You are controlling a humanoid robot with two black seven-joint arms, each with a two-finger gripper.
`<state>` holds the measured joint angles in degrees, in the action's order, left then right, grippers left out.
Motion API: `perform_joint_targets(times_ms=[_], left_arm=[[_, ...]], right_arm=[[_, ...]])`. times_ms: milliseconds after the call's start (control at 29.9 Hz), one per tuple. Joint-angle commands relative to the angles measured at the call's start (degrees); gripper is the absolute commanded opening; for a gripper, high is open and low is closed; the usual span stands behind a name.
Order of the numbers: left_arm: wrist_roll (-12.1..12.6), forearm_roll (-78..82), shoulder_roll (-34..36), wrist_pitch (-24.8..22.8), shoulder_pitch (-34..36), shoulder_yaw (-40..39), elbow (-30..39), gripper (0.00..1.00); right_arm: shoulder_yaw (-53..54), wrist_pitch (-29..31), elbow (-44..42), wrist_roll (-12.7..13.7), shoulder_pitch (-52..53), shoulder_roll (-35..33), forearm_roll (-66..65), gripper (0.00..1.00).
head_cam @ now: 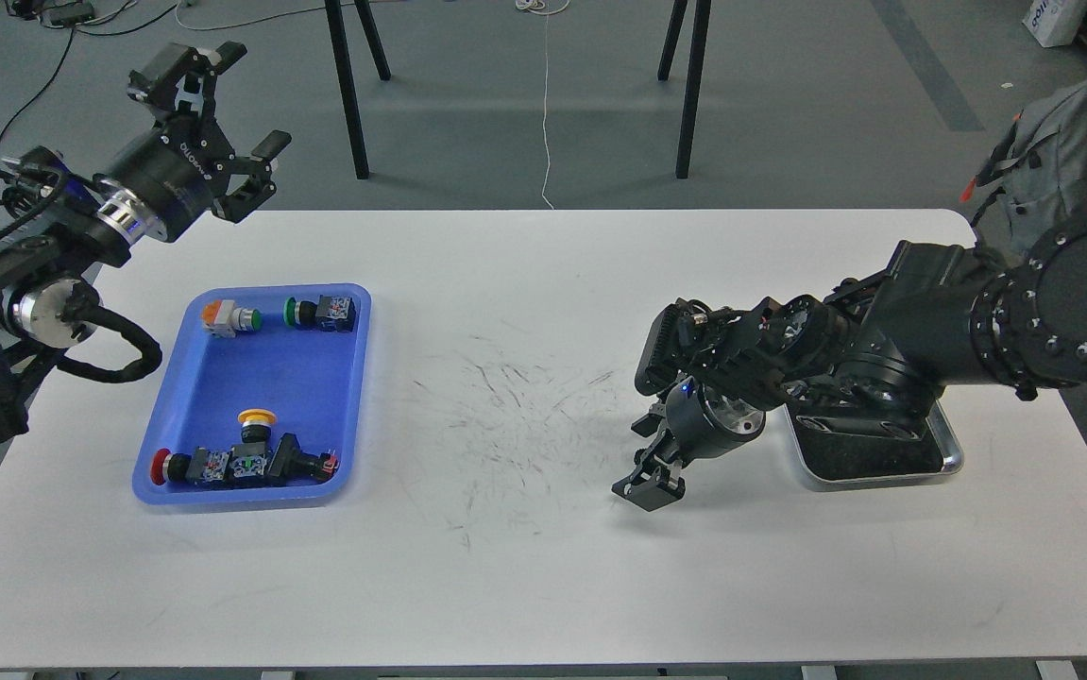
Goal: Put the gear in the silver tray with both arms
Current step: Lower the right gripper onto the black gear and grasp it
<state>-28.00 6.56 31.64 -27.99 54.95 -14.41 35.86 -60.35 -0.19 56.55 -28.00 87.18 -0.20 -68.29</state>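
Note:
The gear does not show in the head view; my right gripper (647, 489) points down at the table spot where it lay, its fingertips low over the white surface. The fingers are dark and stand apart, open. The silver tray (951, 462) lies just right of that gripper, mostly covered by my right arm, with only its near rim and dark scratched bottom visible. My left gripper (260, 99) hangs open and empty, high above the table's far left corner.
A blue plastic tray (182, 382) on the left holds several push-button switches. The white table (524, 548) has scuff marks in its middle. Chair legs (347, 90) stand behind the far edge. A grey backpack (1062, 179) sits at the far right.

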Motion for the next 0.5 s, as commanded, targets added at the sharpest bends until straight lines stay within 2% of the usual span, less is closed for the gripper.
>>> perform_joint_targets(times_ms=[0, 134, 468], left_arm=[[0.0, -0.1, 0.0, 0.0, 0.0, 0.0, 0.0, 1.0], [0.0, -0.1, 0.0, 0.0, -0.1, 0.0, -0.3, 1.0], [0.0, -0.1, -0.1, 0.0, -0.6, 0.0, -1.1, 1.0]], right_arm=[[-0.3, 0.1, -1.1, 0.0, -0.6, 0.2, 0.0, 0.75], [-1.6, 0.0, -1.8, 0.0, -0.5, 0.2, 0.2, 0.75], [-1.8, 0.1, -2.7, 0.0, -1.2, 0.2, 0.1, 0.61]])
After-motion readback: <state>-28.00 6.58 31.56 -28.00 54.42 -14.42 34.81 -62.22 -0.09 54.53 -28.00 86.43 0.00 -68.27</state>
